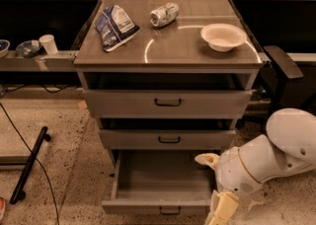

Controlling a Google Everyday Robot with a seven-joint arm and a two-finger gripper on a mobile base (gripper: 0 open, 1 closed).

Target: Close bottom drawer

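We're looking down on a grey metal cabinet standing on a speckled stone floor. Its brushed top catches a curved glare and carries a crumpled blue snack bag, a can lying on its side and a white bowl near the right edge. To the left a low shelf holds a white cup and two small dishes beside it. A black bar lies on the floor, with a thin cable trailing past it.

Behind the cabinet there's a light wooden worktop with things on it. A dark padded shape at the right is hard to identify. The white robot arm comes in from the lower right, and its cream-coloured gripper hangs low, just beside the right front corner of the bottom drawer. The frame's bottom edge cuts the gripper off; it is open, but I cannot tell whether it touches the drawer.

That bottom drawer sits pulled well out toward the camera, its grey floor open to view. Its front panel runs left to right, with the small dark handle facing us, just above the bottom edge. The middle drawer and the top drawer above it each sit out only a little, far less than the bottom one.
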